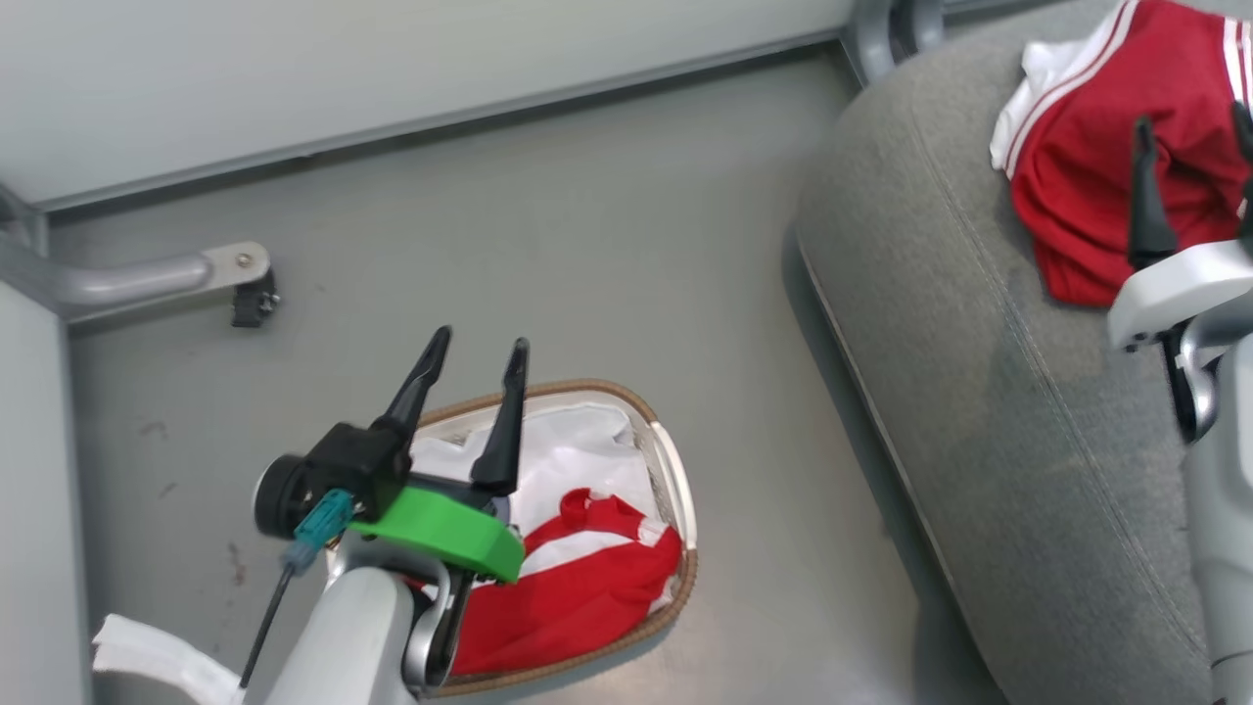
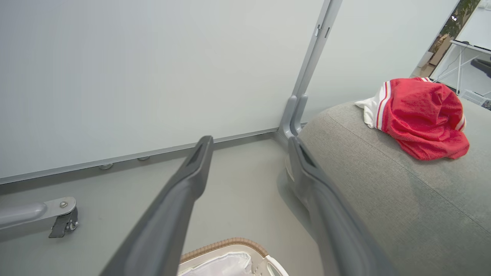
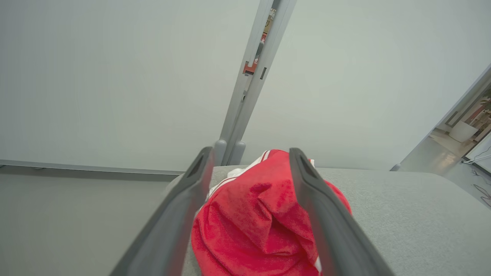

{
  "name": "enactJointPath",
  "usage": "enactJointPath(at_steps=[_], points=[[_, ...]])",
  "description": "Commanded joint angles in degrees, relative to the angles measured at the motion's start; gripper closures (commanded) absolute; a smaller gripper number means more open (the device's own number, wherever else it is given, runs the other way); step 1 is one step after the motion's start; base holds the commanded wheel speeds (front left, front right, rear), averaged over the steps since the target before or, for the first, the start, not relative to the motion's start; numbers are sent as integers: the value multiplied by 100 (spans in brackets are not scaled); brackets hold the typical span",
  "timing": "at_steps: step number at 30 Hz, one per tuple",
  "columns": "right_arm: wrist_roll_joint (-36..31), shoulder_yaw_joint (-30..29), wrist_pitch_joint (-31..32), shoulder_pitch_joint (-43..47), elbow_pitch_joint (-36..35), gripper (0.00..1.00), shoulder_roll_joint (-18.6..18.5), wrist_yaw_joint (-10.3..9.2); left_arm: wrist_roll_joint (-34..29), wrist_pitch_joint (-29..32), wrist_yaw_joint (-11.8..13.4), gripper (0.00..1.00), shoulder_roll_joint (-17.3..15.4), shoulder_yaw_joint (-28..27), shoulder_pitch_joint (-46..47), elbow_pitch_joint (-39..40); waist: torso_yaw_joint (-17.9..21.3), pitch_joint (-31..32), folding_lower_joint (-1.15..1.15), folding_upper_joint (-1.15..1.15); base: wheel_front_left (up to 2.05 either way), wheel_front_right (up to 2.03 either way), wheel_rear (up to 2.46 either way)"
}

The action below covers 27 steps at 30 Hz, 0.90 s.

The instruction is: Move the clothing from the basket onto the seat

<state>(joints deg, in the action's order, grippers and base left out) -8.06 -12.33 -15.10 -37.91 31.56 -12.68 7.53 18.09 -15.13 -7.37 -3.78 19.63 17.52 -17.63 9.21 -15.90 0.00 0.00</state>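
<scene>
Oval white basket (image 1: 677, 470) with a brown woven rim stands on the grey floor (image 1: 587, 245), lower centre of the head view. Inside it, a white liner (image 1: 578, 446) is bunched at the far end. One red garment (image 1: 578, 597) with a white stripe fills the near half, partly behind the left arm. Second red garment (image 1: 1087, 157), with white trim and stripes, lies crumpled in a heap on the grey seat (image 1: 979, 392), top right, near its rounded edge.

Left gripper (image 1: 481, 339) is above the basket's far-left rim, fingers spread, empty. Right gripper (image 1: 1191, 116) is over the heap on the seat, fingers apart, nothing pinched. Whether it touches the fabric cannot be told.

Head view gives the basket contents from above. Left wrist view catches the basket's far rim and a bit of liner at its bottom edge. It adds the heap side-on, plus a caster foot (image 2: 63, 220) below the pale wall panel (image 2: 134, 76). Right wrist view puts the heap close up between the two open fingers, its nubby fabric texture visible.
</scene>
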Motion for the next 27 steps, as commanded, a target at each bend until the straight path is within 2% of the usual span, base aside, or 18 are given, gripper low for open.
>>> enactJointPath(at_steps=[1,8,14,22,27], points=[[99,51,-9,189,-47,0,87,-8,-21,-3,8,0,27,-169,-202,24,-531,564,0,0,0,0,0],[366,526,-9,797,-256,0,621,-8,-54,-3,83,0,72,-1026,-777,213,-811,823,0,0,0,0,0],[644,732,-10,1440,-454,0,926,-8,-112,-3,83,0,89,-1509,-1211,264,-956,962,0,0,0,0,0],[1395,995,-10,2110,-691,0,962,-8,97,-3,118,0,86,-1569,-1506,275,-1033,1056,0,0,0,0,0],[1612,1109,-9,2392,-819,0,966,-8,131,-3,121,0,86,-1615,-1615,264,-1014,1104,0,0,0,0,0]])
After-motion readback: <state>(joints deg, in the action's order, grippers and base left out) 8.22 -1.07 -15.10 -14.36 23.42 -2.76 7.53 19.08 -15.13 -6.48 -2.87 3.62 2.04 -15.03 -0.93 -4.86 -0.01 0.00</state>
